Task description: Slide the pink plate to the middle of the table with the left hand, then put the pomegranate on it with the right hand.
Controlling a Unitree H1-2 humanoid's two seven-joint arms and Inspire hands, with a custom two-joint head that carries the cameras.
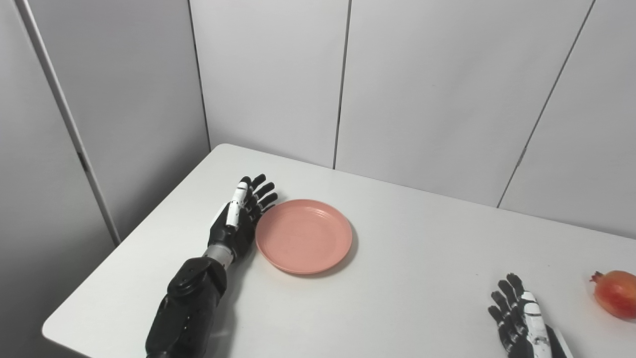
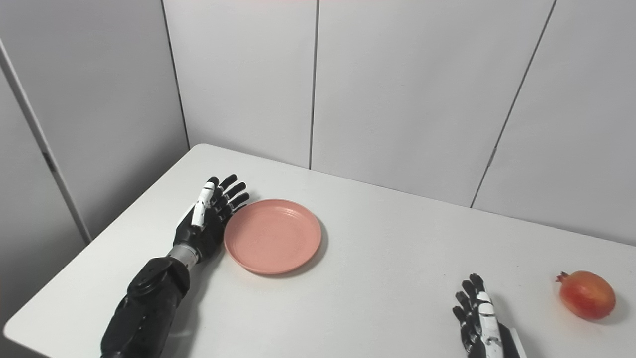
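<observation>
Across the whole lower part of both views spreads a white, smooth-topped rectangular table (image 1: 407, 278) with rounded corners, set into a corner of pale grey wall panels (image 1: 268, 74) divided by thin dark seams.

On the left half of that table lies the round, shallow pink plastic plate (image 1: 303, 236), flat on the surface, nothing on it, with faint concentric rings showing in its well. It sits left of the table's middle, well apart from the fruit at the far right.

Next in size is the black left arm (image 1: 186, 303), which comes up from the bottom edge and ends in the black left hand (image 1: 237, 219), marked by a white strip along one finger. That hand stands on edge just beside the plate's left rim, palm turned toward the plate, its fingers straight and slightly spread, holding nothing. Whether the palm actually touches the rim cannot be told; it appears to be at or right against it.

At the bottom right, the black-and-white right hand (image 2: 477, 318) lies low over the table, fingers extended and apart, holding nothing, partly cut by the frame edge.

Smallest is the red-orange round pomegranate (image 2: 587, 294), with its little crown pointing left, resting on the table near the right edge, to the right of the right hand and clear of it.
</observation>
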